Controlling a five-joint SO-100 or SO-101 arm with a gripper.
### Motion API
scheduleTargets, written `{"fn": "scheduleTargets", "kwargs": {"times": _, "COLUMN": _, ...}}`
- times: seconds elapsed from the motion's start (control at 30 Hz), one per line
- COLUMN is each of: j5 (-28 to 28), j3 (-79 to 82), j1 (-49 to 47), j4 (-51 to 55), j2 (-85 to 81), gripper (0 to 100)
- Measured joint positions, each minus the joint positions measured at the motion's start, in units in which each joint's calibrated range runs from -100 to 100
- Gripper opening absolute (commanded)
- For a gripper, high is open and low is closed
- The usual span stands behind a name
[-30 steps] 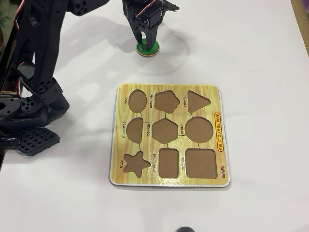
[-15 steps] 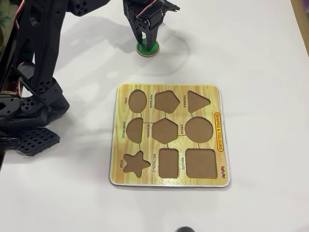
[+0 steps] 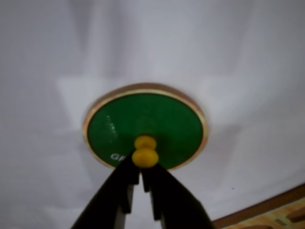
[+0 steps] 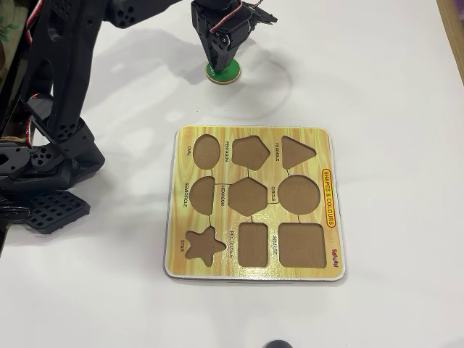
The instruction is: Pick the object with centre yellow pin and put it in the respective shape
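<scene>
Disc (image 3: 143, 125), green, lay flat on table (image 4: 377, 80), well apart from board (image 4: 333, 210). Gripper (image 3: 144, 168) directly over it, jaws nearly closed, apparently pinching yellow pin (image 3: 145, 151).

The shape puzzle board (image 4: 254, 204) carries "SHAPES & COLOURS" down its right edge in the overhead view, with small labels by its cut-outs: OVAL, PENTAGON, TRIANGLE, SEMICIRCLE, HEXAGON, CIRCLE, STAR, RECTANGLE, SQUARE. In the wrist view, the green disc (image 3: 143, 124) shows white letters "GR", the rest hidden.
</scene>
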Motion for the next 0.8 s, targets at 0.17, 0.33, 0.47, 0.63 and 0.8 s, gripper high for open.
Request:
{"fn": "scheduleTargets", "kwargs": {"times": 0.17, "j5": 0.0, "j3": 0.0, "j1": 0.0, "j4": 0.0, "j2": 0.0, "gripper": 2}}
{"fn": "scheduleTargets", "kwargs": {"times": 0.33, "j5": 0.0, "j3": 0.0, "j1": 0.0, "j4": 0.0, "j2": 0.0, "gripper": 13}}
{"fn": "scheduleTargets", "kwargs": {"times": 0.47, "j5": 0.0, "j3": 0.0, "j1": -0.56, "j4": 0.0, "j2": 0.0, "gripper": 16}}
{"fn": "scheduleTargets", "kwargs": {"times": 0.63, "j5": 0.0, "j3": 0.0, "j1": -1.12, "j4": 0.0, "j2": 0.0, "gripper": 16}}
{"fn": "scheduleTargets", "kwargs": {"times": 0.8, "j5": 0.0, "j3": -0.36, "j1": -1.12, "j4": -1.11, "j2": 0.0, "gripper": 16}}
